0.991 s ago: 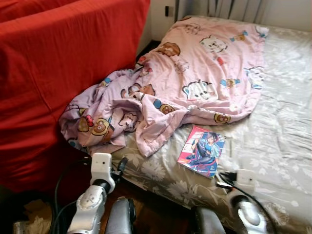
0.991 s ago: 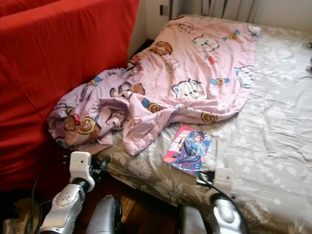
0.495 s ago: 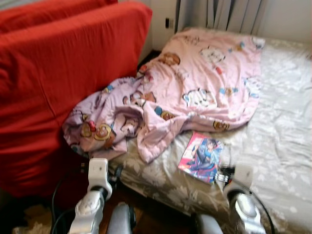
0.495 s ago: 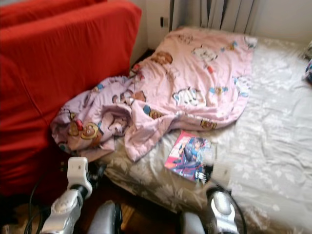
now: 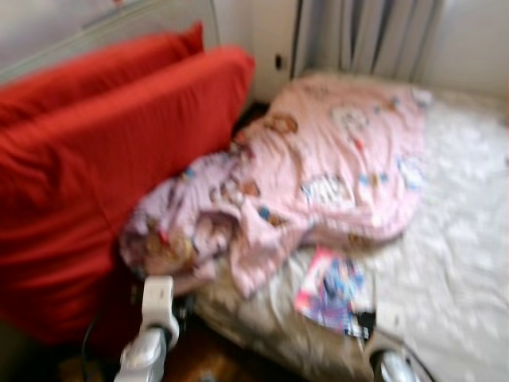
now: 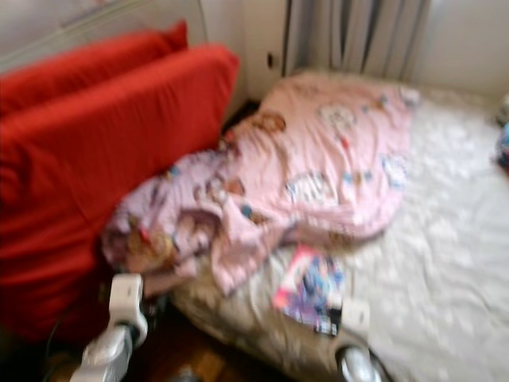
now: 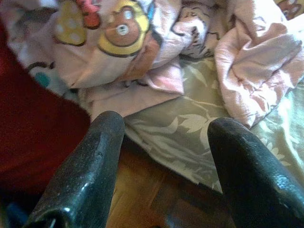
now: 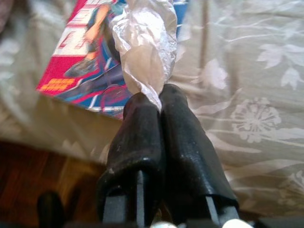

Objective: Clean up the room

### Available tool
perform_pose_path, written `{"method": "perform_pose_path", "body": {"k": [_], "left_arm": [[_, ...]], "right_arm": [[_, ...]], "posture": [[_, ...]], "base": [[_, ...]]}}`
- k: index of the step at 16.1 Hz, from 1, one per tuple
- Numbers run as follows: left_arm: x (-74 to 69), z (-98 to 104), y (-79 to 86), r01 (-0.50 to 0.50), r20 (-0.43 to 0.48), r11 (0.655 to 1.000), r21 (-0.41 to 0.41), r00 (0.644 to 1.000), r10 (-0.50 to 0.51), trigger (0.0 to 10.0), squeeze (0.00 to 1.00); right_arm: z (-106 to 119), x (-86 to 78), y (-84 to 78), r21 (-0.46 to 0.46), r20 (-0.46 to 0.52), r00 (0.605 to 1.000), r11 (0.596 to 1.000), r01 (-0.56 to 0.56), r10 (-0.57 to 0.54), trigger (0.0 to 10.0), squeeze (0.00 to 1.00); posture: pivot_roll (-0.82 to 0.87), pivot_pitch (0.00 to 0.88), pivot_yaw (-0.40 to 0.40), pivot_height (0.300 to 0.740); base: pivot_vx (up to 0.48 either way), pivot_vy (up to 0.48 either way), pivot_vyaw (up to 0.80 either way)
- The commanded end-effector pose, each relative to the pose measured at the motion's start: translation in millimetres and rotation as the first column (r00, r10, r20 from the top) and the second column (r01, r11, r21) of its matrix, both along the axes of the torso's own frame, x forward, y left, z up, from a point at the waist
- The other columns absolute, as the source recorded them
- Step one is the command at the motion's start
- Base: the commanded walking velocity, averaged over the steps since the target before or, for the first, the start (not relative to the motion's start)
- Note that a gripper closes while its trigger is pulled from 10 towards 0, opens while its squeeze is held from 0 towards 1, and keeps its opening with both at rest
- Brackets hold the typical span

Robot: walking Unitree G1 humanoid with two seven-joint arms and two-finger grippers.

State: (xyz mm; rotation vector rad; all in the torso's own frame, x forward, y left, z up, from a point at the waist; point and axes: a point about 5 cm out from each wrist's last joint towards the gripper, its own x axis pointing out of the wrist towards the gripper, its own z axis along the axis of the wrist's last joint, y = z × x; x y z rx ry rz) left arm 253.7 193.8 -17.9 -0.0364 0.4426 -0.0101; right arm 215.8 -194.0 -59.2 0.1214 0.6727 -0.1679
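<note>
Bedroom tidy-up, robot's head cam blurred. From the left: a red sofa (image 5: 95,159) stands against the bed (image 6: 453,263), w/ a pink cartoon-print blanket (image 5: 318,175) bunched in a heap, one end hanging off the bed's near-left corner toward the sofa. The left pincer (image 7: 164,156) hovers low by that corner, its two black fingers (image 7: 90,166) spread wide, holding nothing; wood floor (image 7: 142,199) beneath. Further right, a comic book (image 5: 330,288) lies flat on the floral sheet just beside the blanket's hem. The right pincer (image 8: 159,107) sits at the bed's near edge, closed tight on a crumpled bit of clear plastic wrapper (image 8: 145,45), which sticks out past the fingertips over the book's lower edge.

Risks, as a judgement: the wrapper is thin and held only by a twisted end, so it could slip free if the arm swings, and drop back on the bed or floor. Head view is smeared, so aiming at the book or blanket right now would likely miss. Blanket's overhang near the left pincer could snag it on any forward reach.

Views differ: the right wrist cam shows the wrapper and the closed grip clearly, while in the head cams that spot is a blur. The left wrist cam shows blanket print detail, a bear and a mushroom, and the sheet's leaf pattern; the head cams give the overall layout, incl. curtains (image 6: 358,36) at the back.
</note>
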Motion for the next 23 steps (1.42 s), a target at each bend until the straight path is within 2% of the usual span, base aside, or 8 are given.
{"method": "perform_pose_path", "body": {"k": [1,4,5,8,10,14,23], "left_arm": [[-5.9,-7.4,1.5,0.008,-0.043,1.000,0.016,0.999,-0.008,10.0,0.00],[-27.6,-29.2,10.3,-0.023,-0.185,0.999,0.047,0.982,0.031,10.0,0.00],[-39.5,-38.6,13.8,-0.033,-0.246,0.998,0.060,0.968,0.047,10.0,0.00],[-47.5,-45.7,16.6,-0.061,-0.311,0.996,0.063,0.947,0.077,10.0,0.00],[-50.9,-48.8,16.9,-0.062,-0.343,0.994,0.089,0.935,0.089,10.0,0.00],[-58.0,-54.7,9.0,-0.051,-0.376,0.997,0.056,0.924,0.068,10.0,0.00],[-71.4,-62.1,11.6,-0.045,-0.435,0.997,0.066,0.898,0.069,10.0,0.00]], "right_arm": [[-8.7,-10.5,2.7,-0.013,-0.081,0.997,1.000,-0.017,0.016,10.0,0.00],[-16.7,-23.0,5.9,0.001,-0.133,0.991,1.000,-0.013,0.013,10.0,0.00],[-20.7,-30.5,4.6,0.003,-0.162,0.987,1.000,0.005,-0.004,10.0,0.00],[-25.9,-40.4,2.8,-0.012,-0.212,0.977,1.000,-0.012,0.009,10.0,0.00],[-27.0,-42.2,2.7,-0.013,-0.224,0.974,1.000,-0.019,0.016,10.0,0.00],[-28.5,-45.7,4.1,-0.013,-0.231,0.972,0.999,-0.052,0.047,10.0,0.00],[-30.7,-48.6,9.8,-0.004,-0.248,0.965,0.996,-0.089,0.085,10.0,0.00]], "posture": [[-0.02,0.000,0.034,0.740],[-0.02,0.000,0.035,0.740],[-0.03,0.000,0.034,0.740],[-0.02,0.000,0.024,0.740],[-0.02,0.000,0.024,0.740],[-0.02,0.000,0.022,0.740],[-0.02,0.014,0.030,0.740]], "base": [[0.000,0.000,0.00],[0.000,0.000,0.00],[0.000,0.000,0.00],[0.000,0.000,0.00],[0.000,0.000,0.00],[0.000,0.000,0.11],[0.000,0.000,0.78]]}}
